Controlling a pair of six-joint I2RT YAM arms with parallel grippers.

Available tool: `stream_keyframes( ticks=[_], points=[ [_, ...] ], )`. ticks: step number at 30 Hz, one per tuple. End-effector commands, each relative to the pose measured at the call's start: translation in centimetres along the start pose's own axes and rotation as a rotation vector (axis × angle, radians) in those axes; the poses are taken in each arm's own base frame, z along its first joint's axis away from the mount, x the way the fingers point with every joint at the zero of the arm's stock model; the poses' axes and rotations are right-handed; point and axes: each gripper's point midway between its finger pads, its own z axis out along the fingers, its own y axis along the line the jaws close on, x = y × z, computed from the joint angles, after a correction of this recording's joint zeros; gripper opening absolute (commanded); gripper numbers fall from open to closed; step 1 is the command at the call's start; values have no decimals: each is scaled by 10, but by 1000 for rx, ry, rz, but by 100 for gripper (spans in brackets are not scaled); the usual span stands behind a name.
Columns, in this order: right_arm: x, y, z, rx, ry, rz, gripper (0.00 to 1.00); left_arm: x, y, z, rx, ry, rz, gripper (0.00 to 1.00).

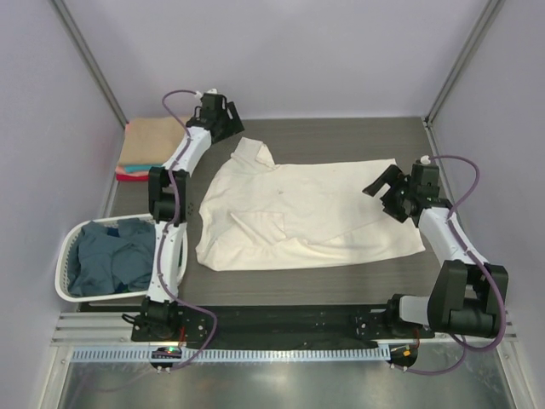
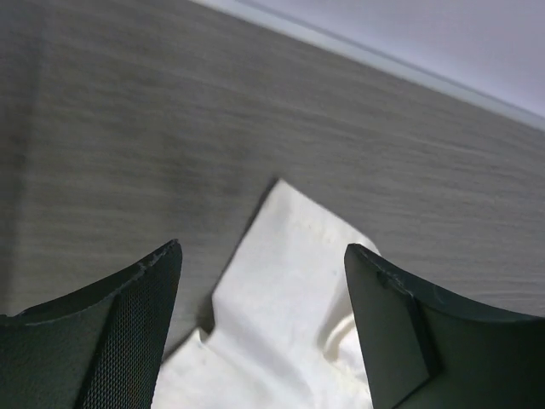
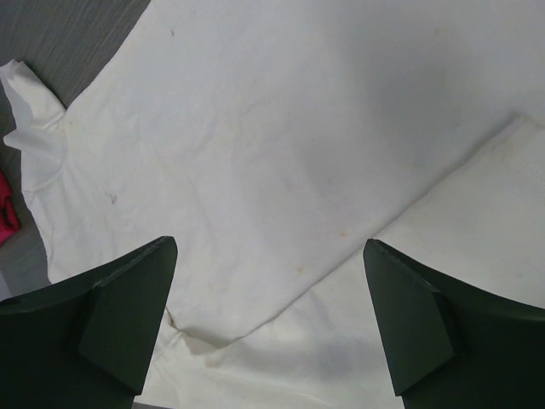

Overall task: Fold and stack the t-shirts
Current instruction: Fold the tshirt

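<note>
A large cream-white t-shirt [image 1: 306, 213] lies spread on the grey table, partly folded, one sleeve [image 1: 253, 152] pointing to the back left. My left gripper [image 1: 228, 119] hangs open and empty just behind that sleeve, which shows between its fingers in the left wrist view [image 2: 281, 298]. My right gripper [image 1: 381, 186] is open and empty above the shirt's right end; the right wrist view shows the cream cloth [image 3: 281, 153] below it. A stack with tan [image 1: 153, 141], teal and red shirts lies at the back left. Dusty-blue shirts [image 1: 111, 260] fill the basket.
A white slatted laundry basket [image 1: 66, 285] stands at the left front beside the left arm. Grey frame posts rise at the back corners. A black rail [image 1: 281, 324] with the arm bases runs along the near edge.
</note>
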Motion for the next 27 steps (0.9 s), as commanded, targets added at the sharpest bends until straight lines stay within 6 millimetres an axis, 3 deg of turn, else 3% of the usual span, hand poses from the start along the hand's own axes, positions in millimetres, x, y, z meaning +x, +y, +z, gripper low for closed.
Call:
stream_keyframes(
  ticks=[1,3,10,19,23,27],
  points=[
    [-8,14,2,-46,-16,-31,97,-10,-16,17,123,-26,51,78],
    [-7,15,3,-50,-14,-36,98,7,-11,35,134,9,46,77],
    [-3,11,5,-35,-7,-45,98,45,-7,69,160,80,-79,71],
    [-4,10,7,-28,-7,-47,97,75,-17,70,159,151,-146,55],
    [-3,10,6,-30,-6,-48,97,73,-13,68,136,141,-146,38],
    [-2,9,7,-26,-3,-49,98,78,-14,68,140,157,-149,34]
  ],
)
